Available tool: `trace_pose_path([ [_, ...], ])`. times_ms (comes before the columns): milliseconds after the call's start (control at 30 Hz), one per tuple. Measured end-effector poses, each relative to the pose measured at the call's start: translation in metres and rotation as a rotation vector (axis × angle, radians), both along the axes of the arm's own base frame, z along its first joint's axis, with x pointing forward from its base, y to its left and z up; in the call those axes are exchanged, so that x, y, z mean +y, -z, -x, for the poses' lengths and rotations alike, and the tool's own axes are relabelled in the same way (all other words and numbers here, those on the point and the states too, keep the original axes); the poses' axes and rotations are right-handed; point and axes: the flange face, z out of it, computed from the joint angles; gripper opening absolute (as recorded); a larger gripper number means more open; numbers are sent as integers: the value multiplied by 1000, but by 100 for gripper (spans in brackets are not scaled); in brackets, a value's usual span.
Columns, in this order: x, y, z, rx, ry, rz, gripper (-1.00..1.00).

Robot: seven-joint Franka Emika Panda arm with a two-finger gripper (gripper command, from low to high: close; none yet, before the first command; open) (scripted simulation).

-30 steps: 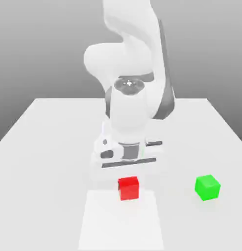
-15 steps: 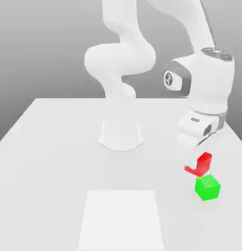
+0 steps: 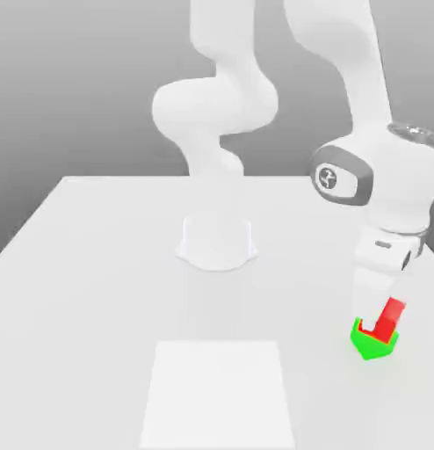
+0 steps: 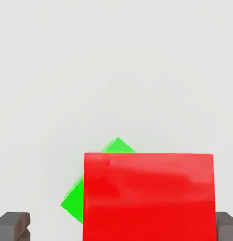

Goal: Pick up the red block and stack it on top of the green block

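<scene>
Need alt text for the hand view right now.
The red block fills the foreground between the open gripper, covering most of the green block, which sits turned at an angle beneath it on the white table.

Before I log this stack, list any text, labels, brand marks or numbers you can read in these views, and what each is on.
No readable text.
Red block: plain faces, no label.
Green block: plain faces, no label.
Arm: one small round emblem on the grey joint cap, not legible as any letter or number.
Table and the white square patch on it: unmarked.
</scene>
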Motion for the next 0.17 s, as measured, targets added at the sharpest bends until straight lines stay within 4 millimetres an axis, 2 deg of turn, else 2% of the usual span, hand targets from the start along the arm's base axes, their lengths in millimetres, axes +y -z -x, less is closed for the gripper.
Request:
trace_pose_path([
  [167, 1, -42, 0, -1, -3, 1, 100],
])
